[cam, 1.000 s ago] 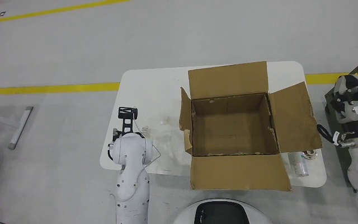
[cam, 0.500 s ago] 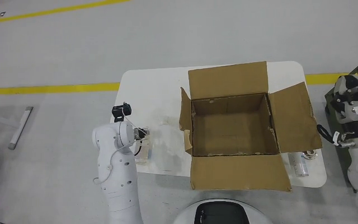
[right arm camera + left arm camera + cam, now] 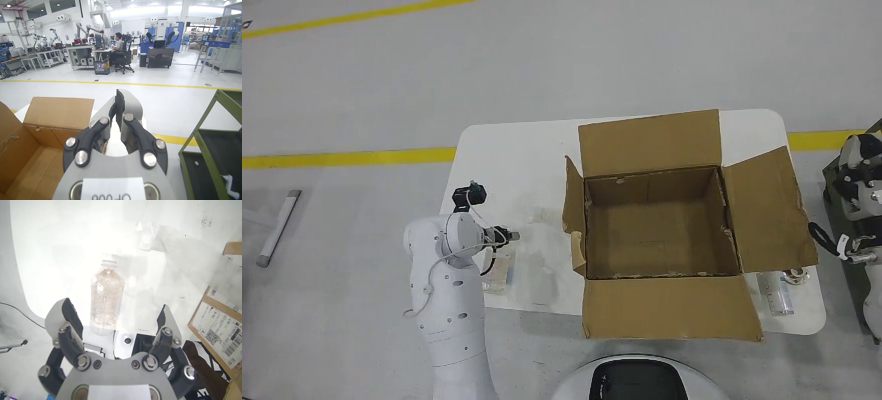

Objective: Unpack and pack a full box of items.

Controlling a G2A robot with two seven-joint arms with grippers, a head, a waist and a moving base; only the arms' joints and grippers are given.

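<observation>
A white table [image 3: 522, 160] stands on a pale grey floor crossed by a yellow line, and most of its right half is taken by the cardboard box [image 3: 647, 140], which sits with all four flaps folded outward and its inside bare. My left arm rises from beyond the table's front edge, bends at the elbow and carries its wrist over the front left corner, tilted down at the tabletop. My left gripper [image 3: 115, 305] hangs there with its jaws spread wide and nothing between them, above a clear plastic bottle [image 3: 106, 306]. The bottle lies on its side close to the front edge near that corner, its base toward the edge and its neck pointing inward. Farther in lies a crumpled scrap of clear plastic [image 3: 147, 239], apart from the bottle. A second small bottle [image 3: 782, 292] lies at the front right corner, just beside the box's front flap. My right arm is at the table's right edge, the wrist held roughly level and facing out past the box toward the workshop; my right gripper [image 3: 119, 98] has its pads pressed together on nothing. A green metal cart [image 3: 208, 121] stands beside it.
</observation>
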